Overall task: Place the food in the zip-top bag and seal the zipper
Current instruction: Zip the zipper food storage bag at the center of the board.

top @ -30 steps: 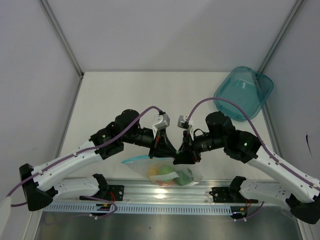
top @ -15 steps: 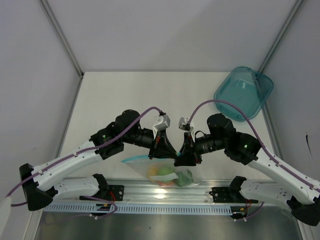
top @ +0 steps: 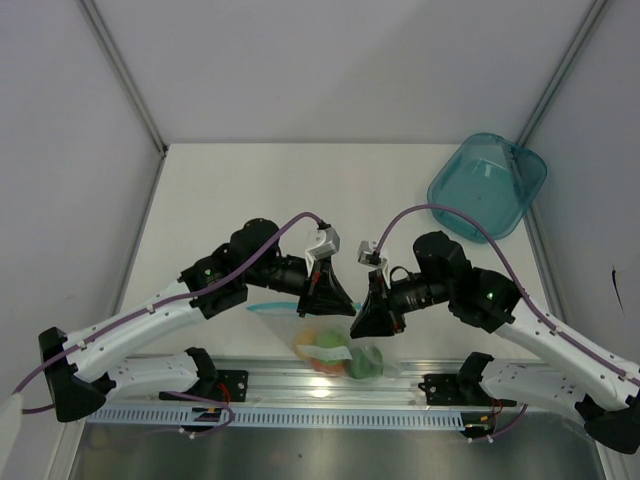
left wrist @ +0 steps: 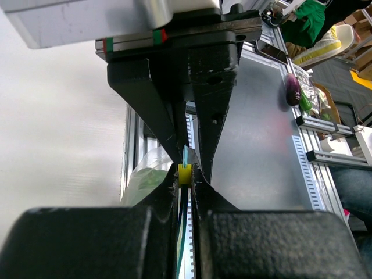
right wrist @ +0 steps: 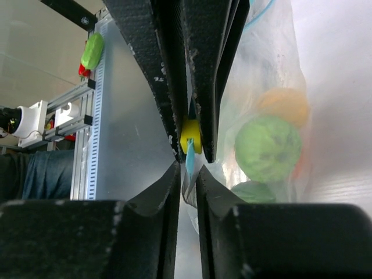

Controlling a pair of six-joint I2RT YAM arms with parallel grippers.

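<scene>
With food [right wrist: 268,148] bagged, the zipper's yellow slider is pinched between left fingers [left wrist: 148,99] and right fingers [right wrist: 154,58] are closing on the zipper's end (seal seemingly unfinished); sliding along it is needed.

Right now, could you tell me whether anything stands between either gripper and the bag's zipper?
Nothing visible does. The left gripper is shut on the yellow slider and the right gripper, still slightly open, is closing on the teal zipper, the two facing each other along the strip. The food sits inside the bag, away from the fingertips.
</scene>
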